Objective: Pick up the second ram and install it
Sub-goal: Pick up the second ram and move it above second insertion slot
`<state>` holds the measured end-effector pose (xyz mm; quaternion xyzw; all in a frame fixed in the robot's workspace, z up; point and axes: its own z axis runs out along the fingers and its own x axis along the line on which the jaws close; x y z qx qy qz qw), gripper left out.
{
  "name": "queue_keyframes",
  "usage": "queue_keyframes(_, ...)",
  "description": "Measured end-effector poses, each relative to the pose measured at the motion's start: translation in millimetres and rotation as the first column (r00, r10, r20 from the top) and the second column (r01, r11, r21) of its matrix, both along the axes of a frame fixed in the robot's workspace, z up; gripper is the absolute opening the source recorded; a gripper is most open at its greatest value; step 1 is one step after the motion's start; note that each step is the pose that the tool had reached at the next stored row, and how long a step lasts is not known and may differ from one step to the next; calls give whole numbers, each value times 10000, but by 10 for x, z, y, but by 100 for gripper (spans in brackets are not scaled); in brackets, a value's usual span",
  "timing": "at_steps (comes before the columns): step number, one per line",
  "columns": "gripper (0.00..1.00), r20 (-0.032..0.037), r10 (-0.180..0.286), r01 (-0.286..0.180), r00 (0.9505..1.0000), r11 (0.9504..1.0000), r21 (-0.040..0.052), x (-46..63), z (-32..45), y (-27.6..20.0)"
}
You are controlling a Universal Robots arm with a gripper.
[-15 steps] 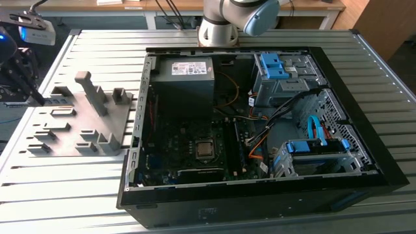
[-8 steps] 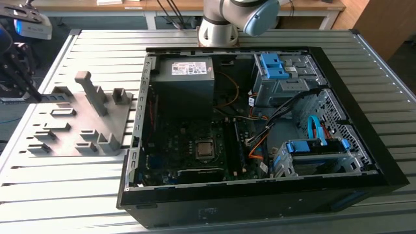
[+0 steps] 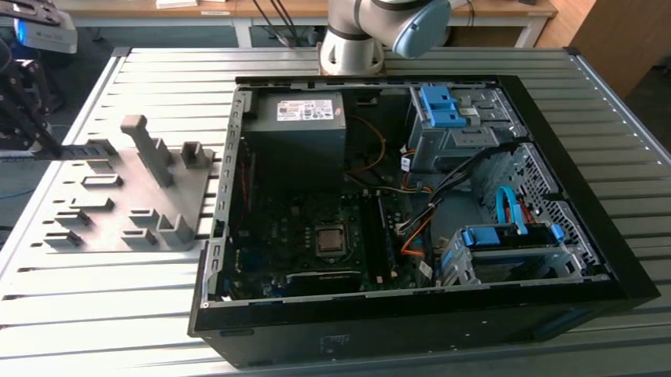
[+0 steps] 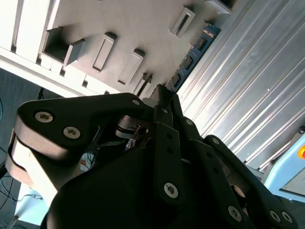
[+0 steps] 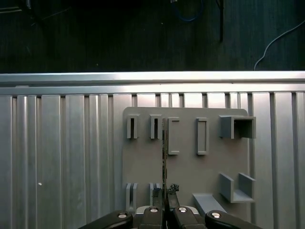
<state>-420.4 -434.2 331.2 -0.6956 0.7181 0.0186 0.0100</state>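
Gripper (image 5: 165, 198) fingers are pinched together on the second ram (image 4: 192, 56). The blue-green stick shows edge-on in the first wrist view, over the grey fixture plate (image 5: 190, 171), among that plate's slotted blocks.

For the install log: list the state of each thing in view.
second ram: clamped edge-on in the hand, by the fixture plate, not in the case.
hand: shut on the second ram.
computer case: on its side, open.
fixture plate: flat on the table.
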Motion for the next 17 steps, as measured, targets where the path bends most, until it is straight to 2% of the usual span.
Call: queue_keyframes(17,14,0,0,0,10000,10000,0,0,245,0)
